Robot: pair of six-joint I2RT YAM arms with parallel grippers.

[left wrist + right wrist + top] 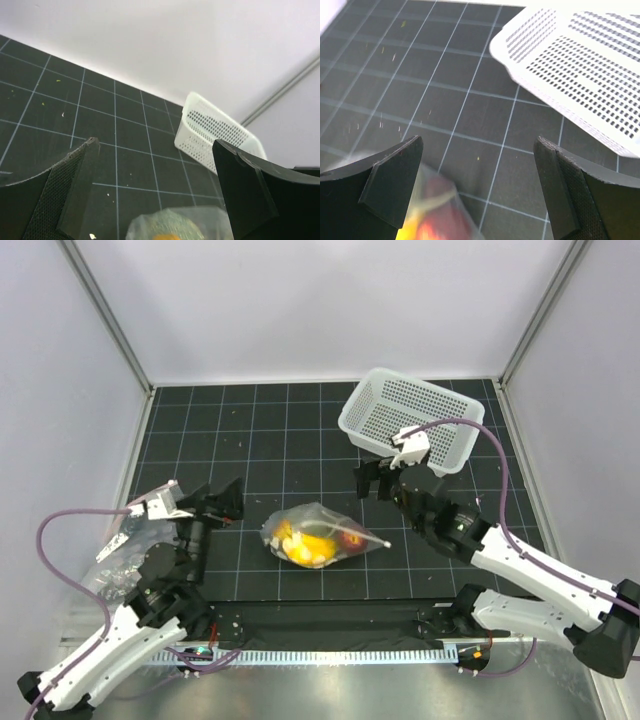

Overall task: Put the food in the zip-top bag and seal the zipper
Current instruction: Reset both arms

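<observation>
Top external view: the bag (pixel 318 536) is in mid-air, falling towards the black grid mat (pixel 250 430), near the middle, between the two arms. Food shows through it: a yellow banana (pixel 300 540) and a red fruit (pixel 350 537). The left gripper (pixel 218 502) hangs just left of the bag, not touching it, jaws spread wide and empty. The right gripper (pixel 375 480) hovers above the bag's right end, jaws also wide and empty. The white basket (pixel 410 418) sits tilted behind the right gripper. Crumpled clear plastic (pixel 120 560) lies beside the left arm.
</observation>
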